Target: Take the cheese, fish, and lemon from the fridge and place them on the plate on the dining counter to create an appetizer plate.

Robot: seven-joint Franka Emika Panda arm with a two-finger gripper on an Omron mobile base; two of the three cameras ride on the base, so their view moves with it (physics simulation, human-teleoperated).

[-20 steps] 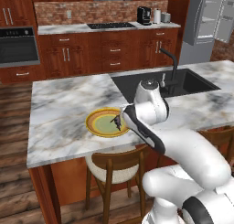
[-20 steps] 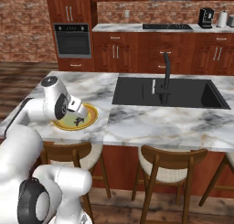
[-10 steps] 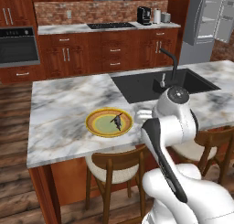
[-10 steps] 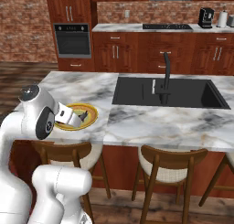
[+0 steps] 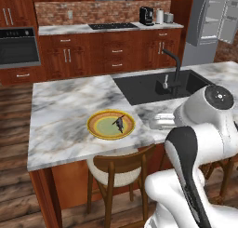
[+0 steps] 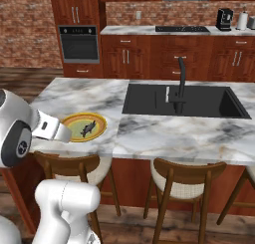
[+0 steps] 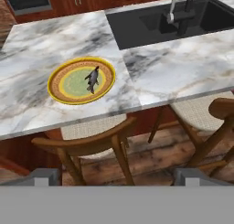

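The fish (image 5: 119, 124) (image 6: 88, 128) (image 7: 92, 79) lies dark and slender on the plate (image 5: 98, 128) (image 6: 70, 122) (image 7: 59, 91), slightly right of its pale green centre. The plate rests near the front edge of the dining counter (image 5: 65, 110) (image 6: 164, 133) (image 7: 55, 40). My gripper (image 7: 118, 176) is open and holds nothing. It hangs back from the counter, above the stools, looking down at the plate. The fridge (image 5: 214, 22) stands open at the far right of the left base view. Cheese and lemon are out of view.
A black sink (image 5: 158, 85) (image 6: 182, 101) (image 7: 169, 22) with a dark faucet (image 5: 174, 66) is set in the counter right of the plate. Wooden stools (image 5: 118, 169) (image 6: 187, 183) (image 7: 91, 141) stand under the front edge. The wall counter (image 5: 107, 29) with an oven (image 5: 18, 48) runs along the back.
The gripper was at the plate on the fish one second ago. It has let go and drawn back from the counter. The fish stays on the plate.
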